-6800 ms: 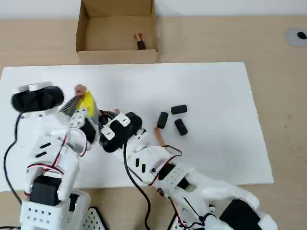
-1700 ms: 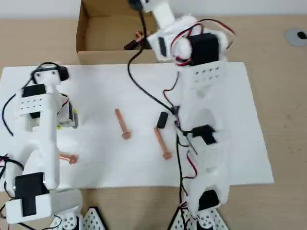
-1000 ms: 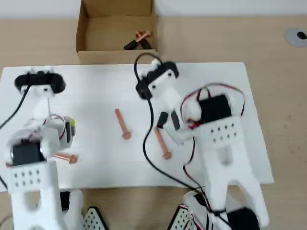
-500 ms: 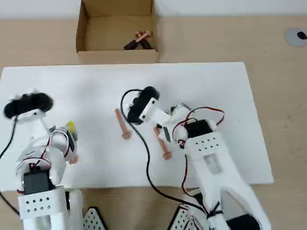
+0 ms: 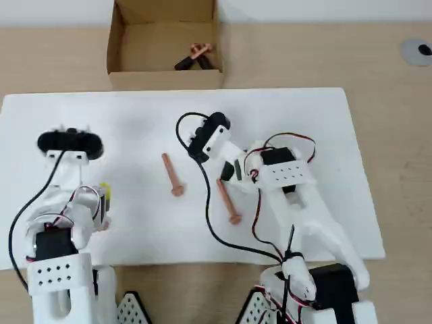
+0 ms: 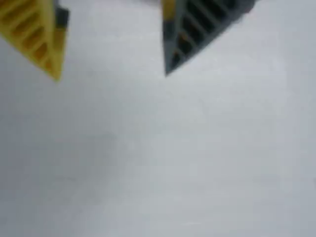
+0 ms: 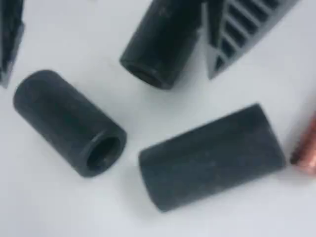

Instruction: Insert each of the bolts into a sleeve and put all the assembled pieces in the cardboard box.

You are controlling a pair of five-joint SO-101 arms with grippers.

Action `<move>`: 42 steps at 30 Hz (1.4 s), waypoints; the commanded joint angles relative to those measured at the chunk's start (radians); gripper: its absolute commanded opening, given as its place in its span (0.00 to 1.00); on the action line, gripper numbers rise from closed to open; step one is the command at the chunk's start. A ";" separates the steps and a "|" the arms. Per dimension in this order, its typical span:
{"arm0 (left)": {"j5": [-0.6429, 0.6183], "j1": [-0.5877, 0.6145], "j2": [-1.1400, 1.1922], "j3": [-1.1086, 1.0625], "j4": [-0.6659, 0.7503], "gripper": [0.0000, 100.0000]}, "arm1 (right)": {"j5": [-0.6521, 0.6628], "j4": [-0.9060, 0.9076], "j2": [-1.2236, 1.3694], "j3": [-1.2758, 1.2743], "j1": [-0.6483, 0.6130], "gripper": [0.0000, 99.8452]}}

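Overhead, 2 bolts (image 5: 172, 174), wrist-side rt claw (image 7: 111, 74) open amid 3 sleeves (image 7: 212, 155), lt claw (image 6: 111, 74) open, empty

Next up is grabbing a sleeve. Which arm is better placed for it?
Right. The right end effector is open directly above the loose sleeves; the left end effector is open over bare white mat, away from them.

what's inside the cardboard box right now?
Two bolt-in-sleeve pieces lie close together by the right wall of the cardboard box, copper heads side by side. The rest of its floor shows bare. Each bolt's shank is covered by its black sleeve.
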State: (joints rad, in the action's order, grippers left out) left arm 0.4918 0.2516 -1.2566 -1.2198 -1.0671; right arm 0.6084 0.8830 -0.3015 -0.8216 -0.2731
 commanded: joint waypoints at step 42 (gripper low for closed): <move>-0.393 -0.149 0.090 -0.043 0.290 0.15 | 0.499 0.904 0.664 1.153 0.085 0.30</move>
State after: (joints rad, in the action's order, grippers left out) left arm 0.1036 0.1151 -1.1692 -1.2674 -0.7879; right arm 0.9045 1.7683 0.3690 0.3291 -0.2225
